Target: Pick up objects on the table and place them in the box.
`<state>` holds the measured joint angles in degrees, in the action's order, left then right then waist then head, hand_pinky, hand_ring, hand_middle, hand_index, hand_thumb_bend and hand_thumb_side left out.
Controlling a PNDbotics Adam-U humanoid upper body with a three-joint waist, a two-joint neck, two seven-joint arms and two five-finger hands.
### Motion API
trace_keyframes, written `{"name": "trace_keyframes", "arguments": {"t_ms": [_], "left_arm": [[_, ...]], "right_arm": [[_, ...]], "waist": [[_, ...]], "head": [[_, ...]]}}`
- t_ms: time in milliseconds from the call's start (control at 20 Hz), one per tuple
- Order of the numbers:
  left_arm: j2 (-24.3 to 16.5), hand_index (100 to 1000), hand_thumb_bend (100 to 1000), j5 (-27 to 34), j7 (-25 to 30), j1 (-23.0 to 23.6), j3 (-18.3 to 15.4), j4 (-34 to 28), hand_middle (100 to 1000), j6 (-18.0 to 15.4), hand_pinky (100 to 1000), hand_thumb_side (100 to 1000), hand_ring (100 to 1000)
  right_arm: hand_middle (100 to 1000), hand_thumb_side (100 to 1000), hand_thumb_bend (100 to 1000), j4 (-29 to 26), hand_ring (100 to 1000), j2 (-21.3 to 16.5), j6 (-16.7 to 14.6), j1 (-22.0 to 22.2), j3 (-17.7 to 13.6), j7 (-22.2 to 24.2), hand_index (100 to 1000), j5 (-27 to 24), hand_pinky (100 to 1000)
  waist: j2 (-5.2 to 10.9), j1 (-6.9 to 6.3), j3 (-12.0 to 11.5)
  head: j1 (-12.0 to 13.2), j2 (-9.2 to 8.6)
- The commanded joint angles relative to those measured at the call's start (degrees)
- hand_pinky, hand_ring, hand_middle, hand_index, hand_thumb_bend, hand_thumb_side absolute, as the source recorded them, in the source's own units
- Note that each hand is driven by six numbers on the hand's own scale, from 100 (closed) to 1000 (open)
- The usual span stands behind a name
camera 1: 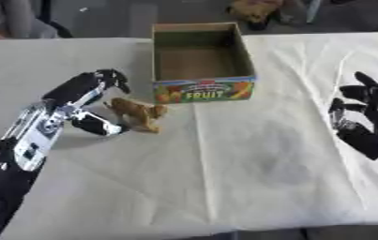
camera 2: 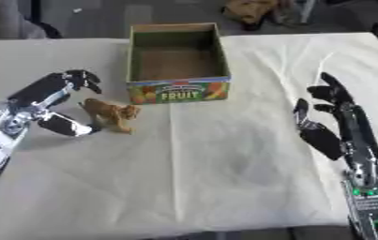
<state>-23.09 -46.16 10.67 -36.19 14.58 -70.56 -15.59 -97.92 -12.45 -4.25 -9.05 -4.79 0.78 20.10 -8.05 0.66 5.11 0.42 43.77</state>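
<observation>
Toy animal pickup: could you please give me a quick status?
Left robot hand open around brown toy animal, not gripping. Right robot hand idle, open. Box empty, path clear.

toy animal [camera 1: 139, 113] before box [camera 1: 201, 89] — left

Left hand [camera 1: 89, 101] cupped open around brown toy animal [camera 1: 139, 113]; open cardboard box [camera 1: 201, 89] just beyond.

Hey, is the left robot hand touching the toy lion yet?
Cannot tell. In the left eye view the left robot hand brackets the lion, its fingers above and thumb below the rear, but neither view plainly shows contact or a gap.
</observation>
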Motion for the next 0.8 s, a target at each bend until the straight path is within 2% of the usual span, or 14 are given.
{"name": "trace_keyframes", "arguments": {"t_ms": [50, 500, 800], "left_arm": [[-0.1, 749, 591, -1.1, -1.1, -1.8, -0.1, 0.5, 804, -0.3, 717, 205, 804], [0.8, 736, 594, -3.0, 0.3, -3.0, 1.2, 3.6, 757, -2.3, 690, 213, 751], [0.9, 729, 588, -4.2, 1.3, -3.1, 1.8, 4.9, 711, -3.5, 636, 215, 694]], "right_arm": [[759, 356, 100, -1.0, 848, -1.1, -0.1, -0.6, 0.1, 0.2, 998, -0.3, 779], [759, 355, 100, -0.9, 849, -1.0, -0.2, -0.6, 0.2, 0.3, 998, -0.3, 779], [759, 354, 100, -0.9, 849, -1.0, -0.2, -0.7, 0.2, 0.4, 998, -0.3, 779]], "waist": [[0.91, 0.1, 0.1], [0.94, 0.29, 0.2], [0.9, 0.33, 0.3]], "head": [[0.2, 0.35], [0.3, 0.35], [0.3, 0.35]]}}
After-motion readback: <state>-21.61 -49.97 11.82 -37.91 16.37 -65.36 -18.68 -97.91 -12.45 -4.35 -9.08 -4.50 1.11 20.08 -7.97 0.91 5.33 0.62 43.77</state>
